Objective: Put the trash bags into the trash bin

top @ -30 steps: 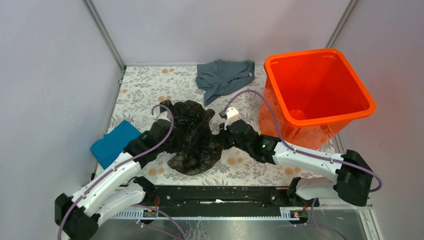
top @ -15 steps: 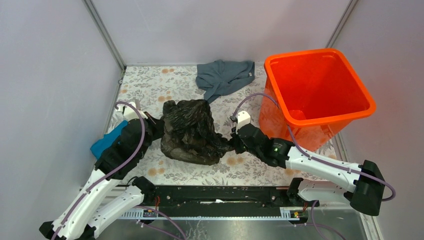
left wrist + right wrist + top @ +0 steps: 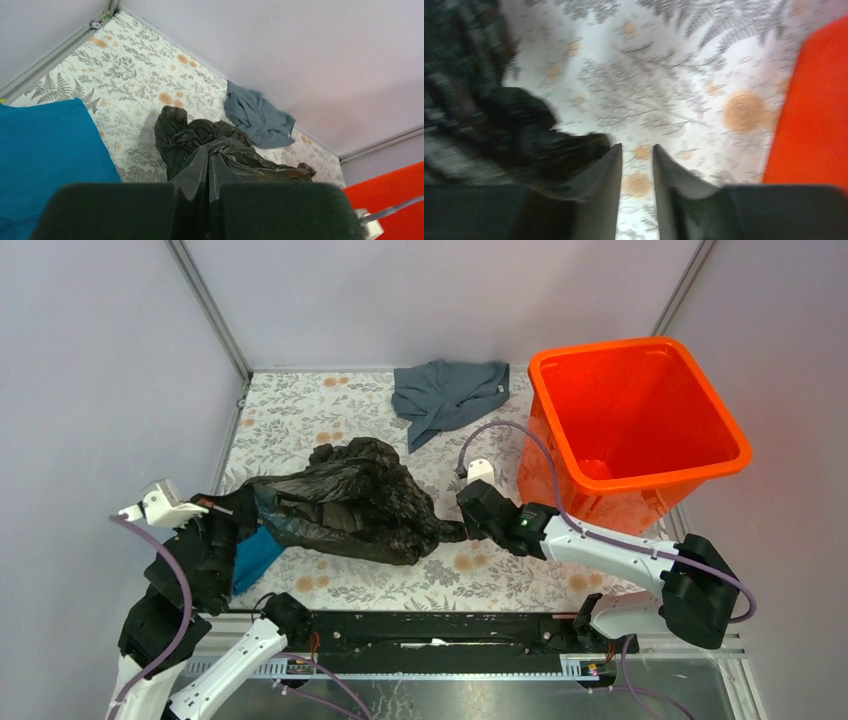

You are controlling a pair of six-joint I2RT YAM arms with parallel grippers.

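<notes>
Top external — left gripper (image 3: 240,513) clenching trash bag (image 3: 350,502) edge, right gripper (image 3: 461,528) parted, bin (image 3: 668,473) beside.

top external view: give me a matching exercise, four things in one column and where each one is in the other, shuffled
Things
1. glossy black plastic trash bag
2. bright orange square plastic bin
3. crumpled grey-blue cloth
4. teal-blue cloth

Places
A. middle of the far edge of the floral table
B. near left of the table
C. one end pinched in the left gripper
D. upright at the right side

Pairs: 1-C, 2-D, 3-A, 4-B
</notes>
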